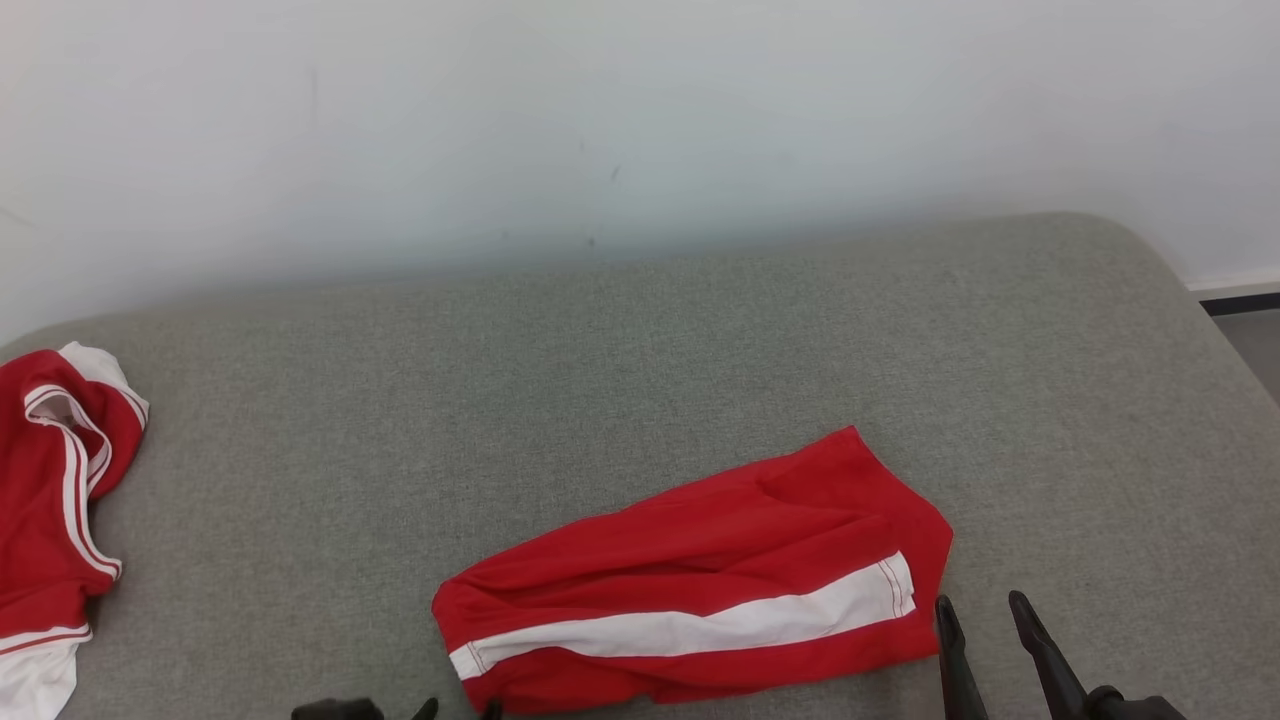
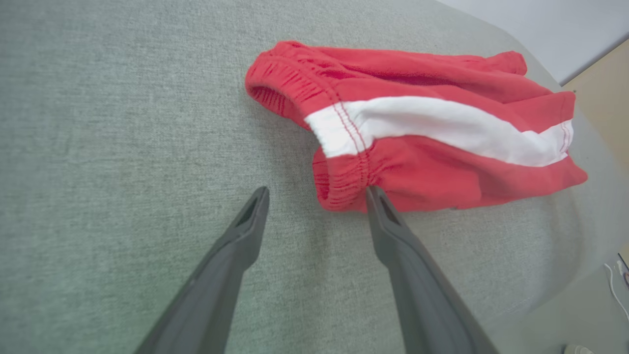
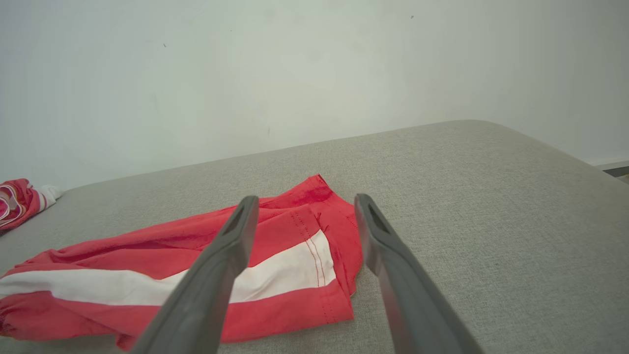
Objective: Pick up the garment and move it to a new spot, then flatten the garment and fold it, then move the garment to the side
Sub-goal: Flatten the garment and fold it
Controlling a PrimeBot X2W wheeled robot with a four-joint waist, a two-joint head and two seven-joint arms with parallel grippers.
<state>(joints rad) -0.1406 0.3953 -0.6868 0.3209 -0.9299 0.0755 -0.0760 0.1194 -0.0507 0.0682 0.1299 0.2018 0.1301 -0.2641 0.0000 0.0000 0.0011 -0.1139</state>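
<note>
Red shorts (image 1: 700, 590) with a white side stripe are lying folded on the grey upholstered surface (image 1: 640, 340), their long axis running from near left to far right in the head view. The left gripper (image 2: 318, 191), fingers spread wide and holding nothing, is hovering at the elastic waistband end, one fingertip just beside the gathered edge. The right gripper (image 3: 304, 201), likewise wide and empty, is pointing at the hem end. Each arm is thus facing its own end. A second red-and-white garment (image 1: 50, 500) is lying well apart, far left.
</note>
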